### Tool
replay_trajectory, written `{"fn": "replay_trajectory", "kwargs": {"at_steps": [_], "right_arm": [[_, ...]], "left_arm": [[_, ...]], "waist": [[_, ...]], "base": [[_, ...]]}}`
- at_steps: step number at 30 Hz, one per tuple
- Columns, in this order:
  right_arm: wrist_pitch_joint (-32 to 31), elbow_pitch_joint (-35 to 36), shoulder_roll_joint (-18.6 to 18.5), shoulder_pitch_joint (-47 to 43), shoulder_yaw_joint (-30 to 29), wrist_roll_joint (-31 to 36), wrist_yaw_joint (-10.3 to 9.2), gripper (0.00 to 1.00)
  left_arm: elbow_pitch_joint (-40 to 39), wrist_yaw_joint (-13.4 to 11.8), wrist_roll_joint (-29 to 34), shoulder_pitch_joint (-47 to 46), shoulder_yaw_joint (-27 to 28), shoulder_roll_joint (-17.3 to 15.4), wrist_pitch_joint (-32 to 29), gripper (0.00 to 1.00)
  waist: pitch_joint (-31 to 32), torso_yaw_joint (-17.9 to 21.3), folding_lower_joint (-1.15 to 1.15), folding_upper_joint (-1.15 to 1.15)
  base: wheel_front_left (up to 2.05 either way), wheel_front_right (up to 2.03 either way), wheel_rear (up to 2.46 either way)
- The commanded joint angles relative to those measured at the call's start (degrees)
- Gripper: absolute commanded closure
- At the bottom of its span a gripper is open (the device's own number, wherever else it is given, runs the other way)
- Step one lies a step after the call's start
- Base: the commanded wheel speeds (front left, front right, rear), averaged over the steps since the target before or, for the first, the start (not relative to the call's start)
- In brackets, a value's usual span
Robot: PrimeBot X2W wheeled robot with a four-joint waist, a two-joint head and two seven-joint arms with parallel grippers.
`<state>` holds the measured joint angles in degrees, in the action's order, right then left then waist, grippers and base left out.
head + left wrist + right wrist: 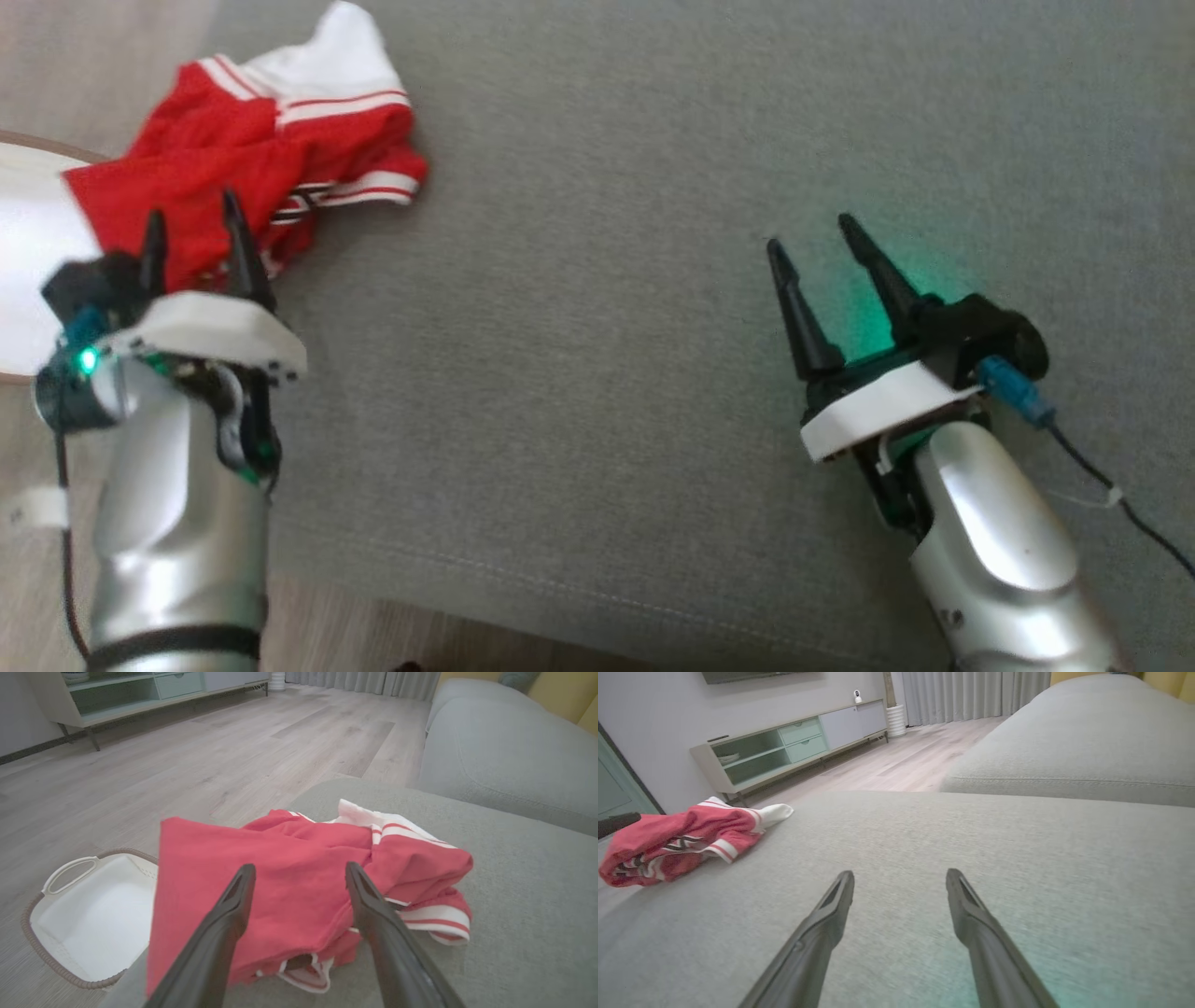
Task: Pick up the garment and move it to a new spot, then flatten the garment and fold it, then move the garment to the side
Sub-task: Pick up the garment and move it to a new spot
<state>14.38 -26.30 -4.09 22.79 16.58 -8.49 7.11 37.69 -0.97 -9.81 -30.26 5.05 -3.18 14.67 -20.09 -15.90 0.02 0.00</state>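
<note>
Lying crumpled at the upper left of the head view, a red fabric garment with white striped trim [252, 149] is resting near the left edge of a wide grey upholstered sofa cushion [597, 327]; one red flap is drooping past that edge beside a white plastic laundry basket with a brown woven rim [93, 919], which is standing on the pale wooden floor [187, 765]; the left gripper [191, 210] is hovering at the garment's near side, lower left, its two dark fingers spread apart and pinching nothing, though I cannot tell whether the tips are touching cloth; the right gripper [810, 234] is hanging at lower right, well apart from the garment, fingers likewise spread over bare cushion, with a green glow falling beside it.
</note>
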Motion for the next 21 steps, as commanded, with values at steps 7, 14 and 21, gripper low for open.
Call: {"fn": "replay_trajectory", "kwargs": {"at_steps": [7, 14, 21], "right_arm": [[0.61, 3.1, -0.2, 2.58, -0.18, 0.37, 0.37, 0.0], [0.61, 3.07, -0.11, 3.05, -1.94, -0.25, 0.37, 0.0], [0.62, 2.7, 0.83, 2.5, -2.88, -1.77, 0.37, 0.0]], "left_arm": [[11.14, -1.25, 1.99, -7.13, 3.0, -4.94, 0.33, 0.0], [15.81, -1.53, 2.53, -9.69, 3.11, -6.57, 0.33, 1.0], [6.63, 1.27, 3.77, -10.86, 3.1, -9.27, 0.33, 1.0]], "waist": [[-5.18, 5.21, -0.02, 0.0], [-5.2, 7.35, -0.02, 0.0], [-1.98, 10.01, -0.02, 0.0]], "base": [[0.0, 0.0, 0.0], [0.0, 0.0, 0.0], [0.0, 0.0, 0.0]]}}
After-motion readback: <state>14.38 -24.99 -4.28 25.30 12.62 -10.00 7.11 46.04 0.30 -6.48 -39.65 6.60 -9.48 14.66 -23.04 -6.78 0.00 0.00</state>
